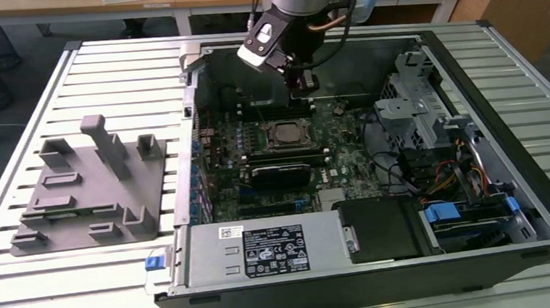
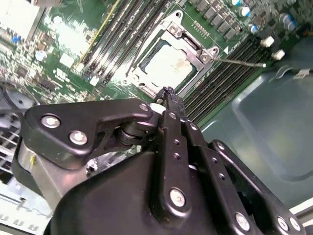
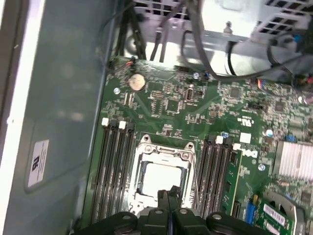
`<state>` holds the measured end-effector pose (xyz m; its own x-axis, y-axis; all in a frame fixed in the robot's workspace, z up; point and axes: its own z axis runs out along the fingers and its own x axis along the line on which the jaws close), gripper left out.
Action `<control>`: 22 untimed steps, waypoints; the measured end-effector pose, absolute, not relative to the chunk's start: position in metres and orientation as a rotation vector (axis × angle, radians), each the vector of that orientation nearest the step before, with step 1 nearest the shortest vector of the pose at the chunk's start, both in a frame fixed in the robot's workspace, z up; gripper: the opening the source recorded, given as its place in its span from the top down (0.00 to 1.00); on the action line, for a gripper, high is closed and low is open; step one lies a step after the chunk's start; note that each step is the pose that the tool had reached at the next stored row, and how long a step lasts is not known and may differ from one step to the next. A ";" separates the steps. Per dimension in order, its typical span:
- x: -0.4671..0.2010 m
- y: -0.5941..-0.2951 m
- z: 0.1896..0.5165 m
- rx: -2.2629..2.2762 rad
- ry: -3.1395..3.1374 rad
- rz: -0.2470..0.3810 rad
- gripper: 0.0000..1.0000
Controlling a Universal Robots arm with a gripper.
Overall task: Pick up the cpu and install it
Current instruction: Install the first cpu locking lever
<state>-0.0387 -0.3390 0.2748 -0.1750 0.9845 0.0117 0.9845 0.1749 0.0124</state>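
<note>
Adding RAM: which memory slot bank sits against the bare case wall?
The bank bordering the teal case wall; the other bank lies past the socket, toward the silver heatsink.

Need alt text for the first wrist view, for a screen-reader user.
The gripper, shut, hangs above a silver cpu that lies inside the metal socket frame of a green motherboard. Dark memory slots flank the socket on both sides, and a round coin cell sits farther off on the board.

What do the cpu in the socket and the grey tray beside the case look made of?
The cpu: metal top, probably; it shows a pale silvery sheen. The grey tray: likely plastic; dull, uniform grey with moulded-looking posts, no shine.
</note>
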 end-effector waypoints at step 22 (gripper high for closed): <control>-0.039 -0.339 0.274 -1.497 -2.757 -0.026 0.89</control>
